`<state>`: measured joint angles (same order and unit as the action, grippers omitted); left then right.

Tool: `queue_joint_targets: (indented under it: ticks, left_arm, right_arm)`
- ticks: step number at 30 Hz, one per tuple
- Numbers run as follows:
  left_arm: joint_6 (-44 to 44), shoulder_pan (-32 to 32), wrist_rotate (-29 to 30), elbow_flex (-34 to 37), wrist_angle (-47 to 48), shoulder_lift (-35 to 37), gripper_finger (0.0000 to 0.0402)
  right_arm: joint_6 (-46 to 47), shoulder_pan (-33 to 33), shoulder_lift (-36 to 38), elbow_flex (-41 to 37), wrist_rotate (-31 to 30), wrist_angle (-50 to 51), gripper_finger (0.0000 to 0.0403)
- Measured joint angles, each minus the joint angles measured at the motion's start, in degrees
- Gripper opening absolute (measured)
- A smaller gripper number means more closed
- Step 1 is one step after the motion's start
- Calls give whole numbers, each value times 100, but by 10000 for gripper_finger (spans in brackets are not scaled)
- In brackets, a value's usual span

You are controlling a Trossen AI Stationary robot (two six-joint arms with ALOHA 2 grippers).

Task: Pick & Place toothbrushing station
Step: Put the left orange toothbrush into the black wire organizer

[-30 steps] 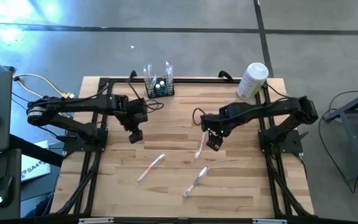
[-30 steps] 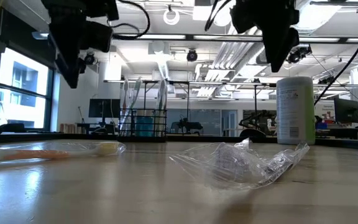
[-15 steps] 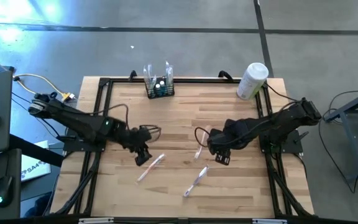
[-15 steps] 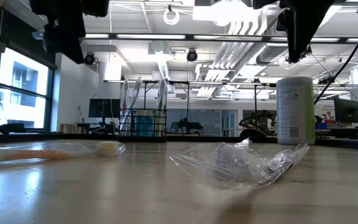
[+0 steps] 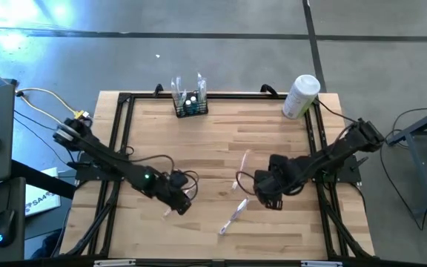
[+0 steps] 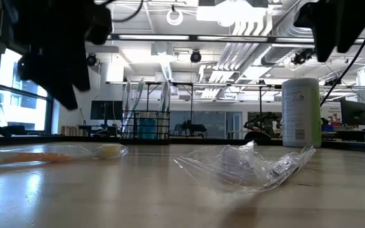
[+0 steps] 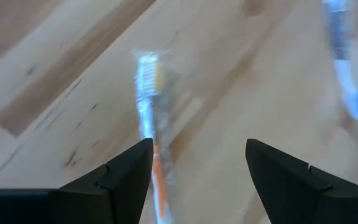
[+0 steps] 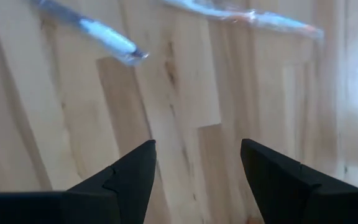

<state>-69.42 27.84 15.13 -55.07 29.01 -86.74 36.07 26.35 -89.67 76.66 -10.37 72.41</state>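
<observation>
Both arms have swung down toward the table's front edge, left gripper (image 5: 182,203) spread over an orange toothbrush (image 7: 148,112), right gripper (image 5: 267,200) spread too, so straddle each handle squarely before pinching, while the black rack (image 5: 190,106) waits at the back edge.

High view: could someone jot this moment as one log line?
left gripper: open, over wrapped toothbrush | right gripper: open, empty, beside another | black holder: table's far edge
</observation>
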Motion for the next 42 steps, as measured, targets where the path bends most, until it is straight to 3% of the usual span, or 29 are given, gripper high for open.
queue_joint_targets:
  ticks: [5, 16, 26, 32, 37, 42]
  left_arm:
    - [-604, -14, -85, 0, -4, -532, 255]
    - [-453, -64, 67, 0, 283, -813, 255]
    - [-410, -311, -825, -33, 324, -1182, 255]
    - [-432, -309, -933, -159, 509, -1526, 251]
    - [-405, -311, -971, -380, 968, -1549, 195]
    - [-285, -315, -941, -455, 1139, -1558, 80]
  right_arm:
    - [39, 203, 0, -22, 4, -39, 229]
    - [182, 254, 0, -22, -19, 62, 229]
    - [134, 254, 0, -22, -125, -28, 229]
    - [209, 292, 0, -22, -127, -34, 229]
    - [307, 335, 0, -24, -125, -44, 229]
    - [326, 367, 0, -24, -133, -78, 229]
